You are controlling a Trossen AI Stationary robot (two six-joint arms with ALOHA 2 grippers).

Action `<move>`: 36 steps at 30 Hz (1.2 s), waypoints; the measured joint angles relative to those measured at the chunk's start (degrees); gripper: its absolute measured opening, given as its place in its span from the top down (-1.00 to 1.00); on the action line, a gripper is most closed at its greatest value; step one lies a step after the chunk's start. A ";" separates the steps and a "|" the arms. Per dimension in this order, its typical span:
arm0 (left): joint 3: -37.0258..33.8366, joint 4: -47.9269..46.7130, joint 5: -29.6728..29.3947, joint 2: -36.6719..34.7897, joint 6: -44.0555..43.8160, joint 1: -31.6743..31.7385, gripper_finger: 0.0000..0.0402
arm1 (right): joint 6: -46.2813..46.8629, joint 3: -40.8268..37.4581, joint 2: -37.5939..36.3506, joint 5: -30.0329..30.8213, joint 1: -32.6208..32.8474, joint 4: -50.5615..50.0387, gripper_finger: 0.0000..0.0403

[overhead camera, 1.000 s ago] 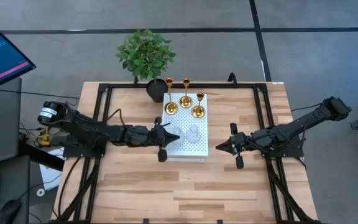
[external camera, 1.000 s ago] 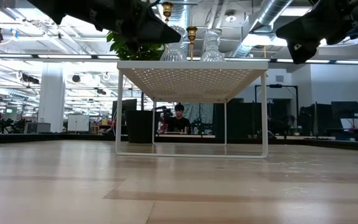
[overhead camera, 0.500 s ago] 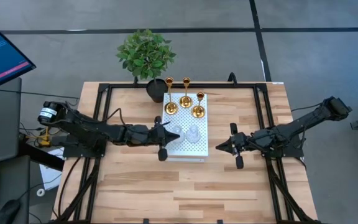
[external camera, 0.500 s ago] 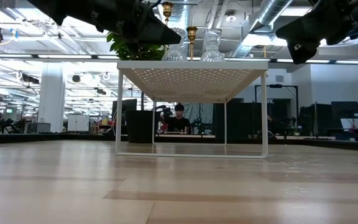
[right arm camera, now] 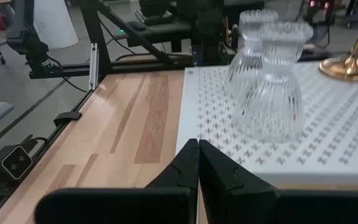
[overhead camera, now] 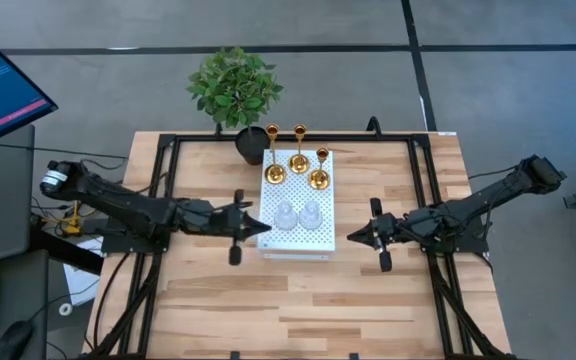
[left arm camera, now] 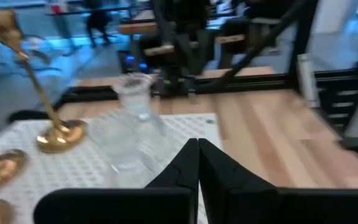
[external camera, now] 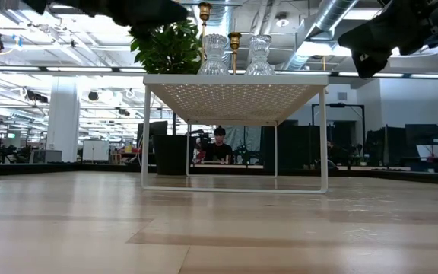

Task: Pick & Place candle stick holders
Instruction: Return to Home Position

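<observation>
On the wooden table (overhead camera: 298,300), the white shelf (overhead camera: 325,205) bore all five candle stick holders (overhead camera: 299,162). Placing seemingly done, your left gripper (overhead camera: 264,226) and right gripper (overhead camera: 351,238) flanked it, closed and empty.

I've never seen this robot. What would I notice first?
Three shiny gold holders and two glass holders stand on a white shelf mid-table, gold ones farther back. A leafy plant sits by its far corner, and the left gripper and right gripper point at the shelf from either side.
</observation>
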 joint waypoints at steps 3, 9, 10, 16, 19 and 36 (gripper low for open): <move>-4.39 -0.20 3.62 -3.93 -2.22 1.16 0.98 | -2.40 0.00 -0.36 -0.01 0.02 1.45 1.00; -10.52 0.31 4.58 -9.95 -2.72 1.24 0.98 | -4.18 0.02 -4.59 -0.52 0.07 -0.58 1.00; -11.43 0.17 5.22 -11.40 -1.97 1.23 0.98 | -4.19 0.02 -5.68 -1.26 0.07 -1.34 1.00; -15.64 0.62 6.17 -18.54 -0.92 1.23 0.98 | -7.70 0.02 -10.73 -1.82 0.07 -5.00 1.00; -18.25 0.44 6.18 -21.48 -0.92 1.21 0.98 | -9.95 0.02 -11.43 -1.69 0.04 -5.21 1.00; -28.76 1.00 2.09 -35.99 -0.72 2.26 0.97 | -11.62 -0.02 -13.12 -1.45 -0.04 -7.52 1.00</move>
